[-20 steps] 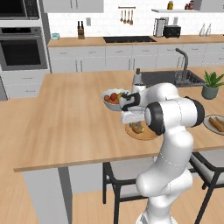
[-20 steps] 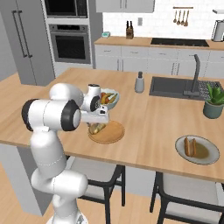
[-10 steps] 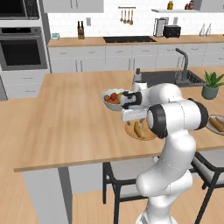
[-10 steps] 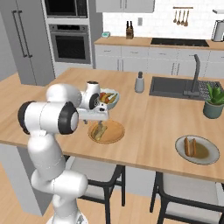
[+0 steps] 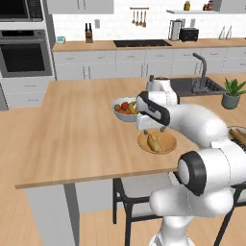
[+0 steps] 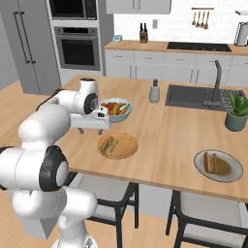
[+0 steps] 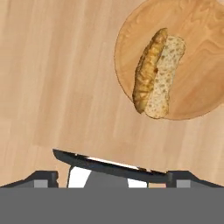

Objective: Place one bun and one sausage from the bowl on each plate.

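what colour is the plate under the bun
Tan, wood-grained plate under the bun; clearest in the hand view.

We see a counter [image 5: 72, 139] of pale wood with fine grain and a matt finish. The tan plate [image 7: 205, 83] is wood too, warmer in tone, with ring-like grain and a soft sheen. On it the bun [image 7: 164, 81] looks porous and rough, its cut face speckled; the piece beside it [image 7: 146, 72] is golden-brown and ridged. The second plate [image 6: 232, 167] looks like glazed ceramic, grey-white and smooth. The fruit bowl [image 5: 120, 114] seems pale ceramic, slightly glossy. The arm [image 5: 202, 122] has a smooth, glossy white plastic shell with dark joints. The faucet [image 6: 216, 82] looks like brushed metal. The stools [image 6: 126, 213] have dark matt frames.
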Controlling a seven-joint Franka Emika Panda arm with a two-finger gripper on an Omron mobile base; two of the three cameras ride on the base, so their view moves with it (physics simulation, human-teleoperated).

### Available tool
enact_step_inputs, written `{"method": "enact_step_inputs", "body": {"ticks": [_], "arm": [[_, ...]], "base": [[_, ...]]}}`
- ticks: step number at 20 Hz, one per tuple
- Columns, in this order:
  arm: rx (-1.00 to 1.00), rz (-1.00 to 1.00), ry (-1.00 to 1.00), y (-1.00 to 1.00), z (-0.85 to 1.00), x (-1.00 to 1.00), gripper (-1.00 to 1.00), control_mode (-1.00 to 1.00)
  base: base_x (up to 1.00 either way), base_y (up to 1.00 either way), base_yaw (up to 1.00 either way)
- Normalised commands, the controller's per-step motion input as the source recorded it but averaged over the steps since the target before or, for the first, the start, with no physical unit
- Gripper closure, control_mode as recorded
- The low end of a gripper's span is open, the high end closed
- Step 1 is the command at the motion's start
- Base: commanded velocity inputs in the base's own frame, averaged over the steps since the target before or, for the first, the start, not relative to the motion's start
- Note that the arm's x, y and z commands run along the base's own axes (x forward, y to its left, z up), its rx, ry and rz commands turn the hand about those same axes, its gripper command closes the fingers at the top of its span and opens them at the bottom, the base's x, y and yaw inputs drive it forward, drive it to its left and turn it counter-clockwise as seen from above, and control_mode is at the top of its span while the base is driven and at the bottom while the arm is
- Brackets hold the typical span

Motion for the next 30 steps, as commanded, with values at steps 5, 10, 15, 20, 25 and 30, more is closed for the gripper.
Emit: {"method": "enact_step_inputs", "body": {"ticks": [5,10,15,20,25,30], "arm": [[0.0,-0.09,0.0,-0.14,0.51,-1.0,-1.0,-1.0],[0.0,-0.05,-0.06,-0.35,0.42,-0.97,-1.0,-1.0],[0.0,0.0,-0.07,-0.04,0.52,-0.77,-1.0,-1.0],[0.0,0.0,-0.08,0.02,0.34,-0.73,-1.0,-1.0],[0.0,-0.04,-0.09,0.0,0.35,-0.31,-1.0,-1.0],[0.0,-0.11,-0.02,0.0,0.25,0.0,-1.0,-1.0]], "base": [[0.0,0.0,0.0],[0.0,0.0,0.0],[0.0,0.0,0.0],[0.0,0.0,0.0],[0.0,0.0,0.0],[0.0,0.0,0.0]]}}
